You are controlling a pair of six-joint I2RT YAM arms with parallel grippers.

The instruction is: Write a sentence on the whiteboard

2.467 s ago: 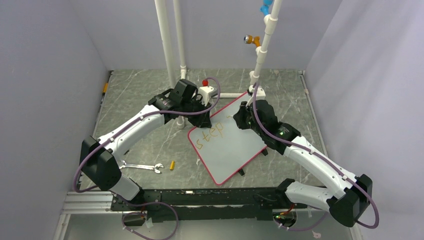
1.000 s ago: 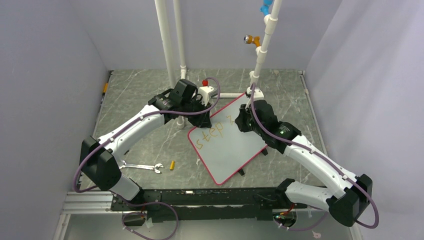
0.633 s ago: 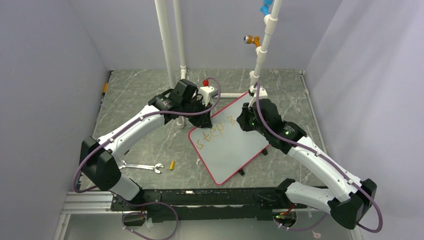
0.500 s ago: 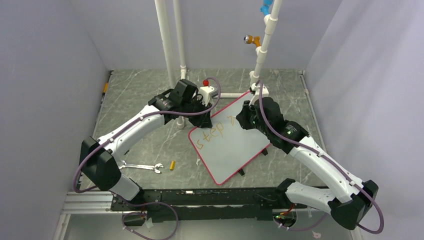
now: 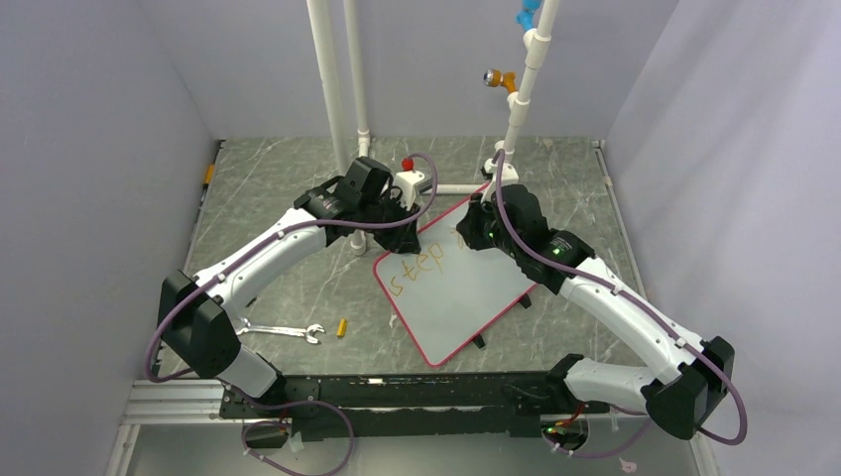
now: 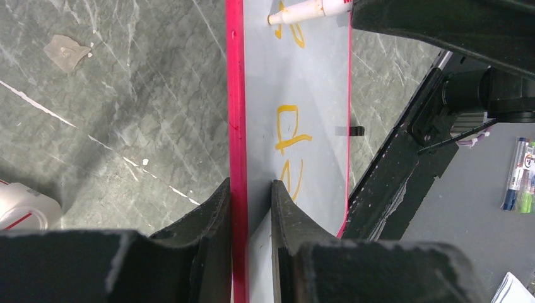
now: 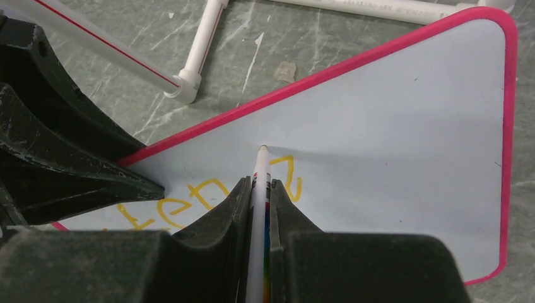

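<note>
Orange-yellow letters point(image 7: 211, 192) of the sentence run along one long edge of the whiteboard point(image 7: 410, 120). The word "step" is done, and one more letter beside it looks started. The board is propped up at a slant, turned cornerwise, over the middle of the grey stone table point(image 5: 278, 188), between the two arms. A white marker point(image 7: 261, 165) points at the board just above the start of the newest letter. I cannot tell for sure if its tip is touching. The right gripper point(image 7: 258, 194) is squeezed tight on the marker. The left gripper point(image 6: 250, 189) is pinching the board's red rim, so the board can't slide.

I think the job now is writing the next letter of the second word. To do it well, the marker should press softly and make small, slow strokes. It should go along the same line as "step". The left gripper should hold the board firm. Most of the board is blank, so I think there is a lot left to write.
</note>
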